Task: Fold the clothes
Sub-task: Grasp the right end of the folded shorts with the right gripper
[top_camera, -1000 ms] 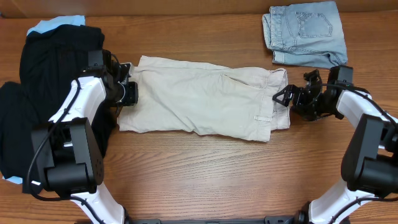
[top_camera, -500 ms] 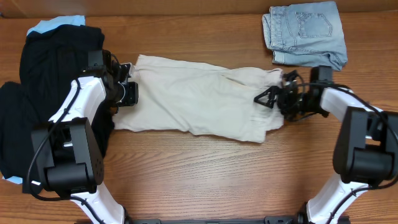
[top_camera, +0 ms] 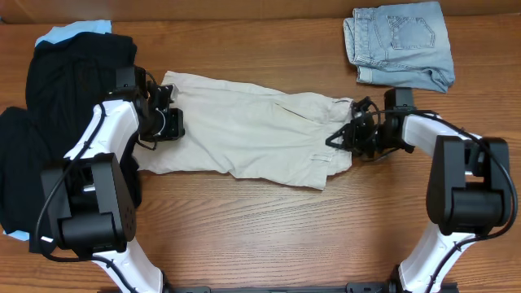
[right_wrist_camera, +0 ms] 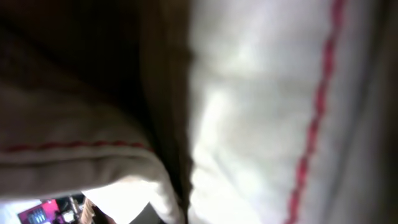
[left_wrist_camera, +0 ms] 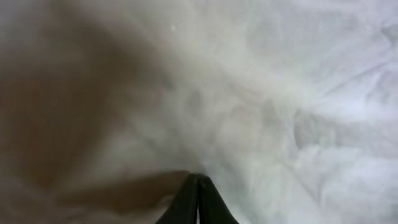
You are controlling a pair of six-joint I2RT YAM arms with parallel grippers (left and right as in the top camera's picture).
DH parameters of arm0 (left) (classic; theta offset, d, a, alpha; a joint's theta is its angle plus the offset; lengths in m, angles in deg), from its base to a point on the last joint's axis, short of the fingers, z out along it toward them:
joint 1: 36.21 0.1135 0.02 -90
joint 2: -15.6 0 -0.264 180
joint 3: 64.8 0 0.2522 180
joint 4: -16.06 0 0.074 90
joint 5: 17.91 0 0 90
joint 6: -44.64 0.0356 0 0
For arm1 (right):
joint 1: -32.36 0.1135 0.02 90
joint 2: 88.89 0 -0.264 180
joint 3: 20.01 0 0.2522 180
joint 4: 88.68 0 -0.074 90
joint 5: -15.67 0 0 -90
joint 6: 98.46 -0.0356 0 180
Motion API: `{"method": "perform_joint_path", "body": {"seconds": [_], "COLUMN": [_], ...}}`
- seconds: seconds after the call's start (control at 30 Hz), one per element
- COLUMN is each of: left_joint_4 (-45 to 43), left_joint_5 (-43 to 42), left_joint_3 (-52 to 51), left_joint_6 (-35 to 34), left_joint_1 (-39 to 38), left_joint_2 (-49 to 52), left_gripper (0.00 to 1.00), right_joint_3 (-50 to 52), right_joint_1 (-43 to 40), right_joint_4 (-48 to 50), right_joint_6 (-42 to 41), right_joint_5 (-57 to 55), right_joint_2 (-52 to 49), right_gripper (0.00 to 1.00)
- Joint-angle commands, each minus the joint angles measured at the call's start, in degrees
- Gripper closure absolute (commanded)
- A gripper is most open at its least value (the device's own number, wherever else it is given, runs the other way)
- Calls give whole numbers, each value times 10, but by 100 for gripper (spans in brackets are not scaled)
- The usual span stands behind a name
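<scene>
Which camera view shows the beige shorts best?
The overhead view: the beige shorts lie spread out, nearly whole. Left wrist shows only blurred pale cloth; right wrist, close fabric with red stitching.

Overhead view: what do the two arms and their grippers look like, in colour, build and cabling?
The left arm and right arm both have smooth, curved white shells between boxy black joint housings. Thin black cables run along the white links. The left gripper and right gripper are black and angular, with dark tapering fingers. No markings are legible.
</scene>
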Motion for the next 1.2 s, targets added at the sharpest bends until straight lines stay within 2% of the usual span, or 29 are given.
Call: {"method": "perform_joint_path", "body": {"seconds": [0.0,0.13,0.2,0.33,0.57,0.7,0.87,1.17], "left_joint_4": [14,36,47,53,11,-38,-76,-73], "left_joint_5": [-84,-132,-169,-213,-201,-169,-170,-173], "left_joint_3": [7,17,18,18,18,18,18,17], "left_joint_6": [15,31,57,102,110,80,39,57], "left_joint_1": [-1,-1,-1,-1,-20,-37,-51,-97], "left_joint_2": [8,8,8,8,8,8,8,10], "left_gripper": [96,93,92,92,88,88,89,90], "right_joint_3": [-2,-15,-30,-59,-68,-102,-173,-184], "right_joint_1": [-37,-82,-102,-121,-122,-136,-141,-139], "right_joint_4": [-19,-88,-133,-217,-289,-346,-436,-492], "right_joint_6": [-2,-2,0,51,81,83,84,57], "right_joint_5": [-19,-68,-110,-140,-211,-199,-180,-168], "right_joint_2": [50,105,121,129,129,129,141,194], "right_gripper": [86,89,94,96,96,96,96,96]}}
